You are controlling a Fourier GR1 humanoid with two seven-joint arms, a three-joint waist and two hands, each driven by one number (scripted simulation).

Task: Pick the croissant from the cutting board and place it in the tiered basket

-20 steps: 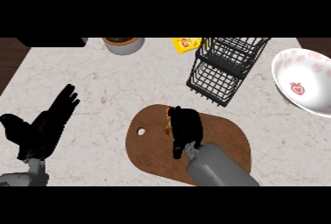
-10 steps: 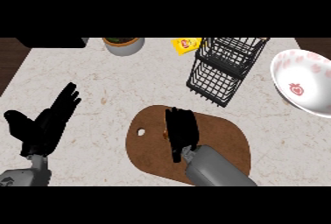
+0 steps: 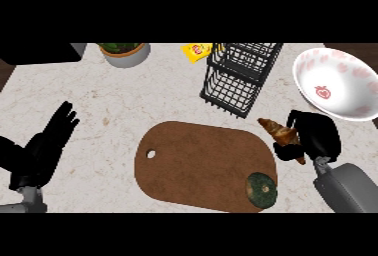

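A golden-brown croissant (image 3: 279, 133) is held off the right edge of the brown cutting board (image 3: 199, 160), with my right hand (image 3: 316, 136) shut on it; one end sticks out toward the upper left. The black wire tiered basket (image 3: 240, 75) stands behind and to the left of the croissant, a short gap away. My left hand (image 3: 46, 145) rests open at the left of the counter, fingers up.
A dark green round object (image 3: 260, 189) lies on the board's lower right corner. A white bowl with pink marks (image 3: 338, 82) stands at the right, a potted plant (image 3: 123, 52) and a yellow packet (image 3: 196, 50) at the back.
My right hand has moved from the board's middle to its right edge, carrying the croissant off the board. The green round object is uncovered. The left hand has barely moved.
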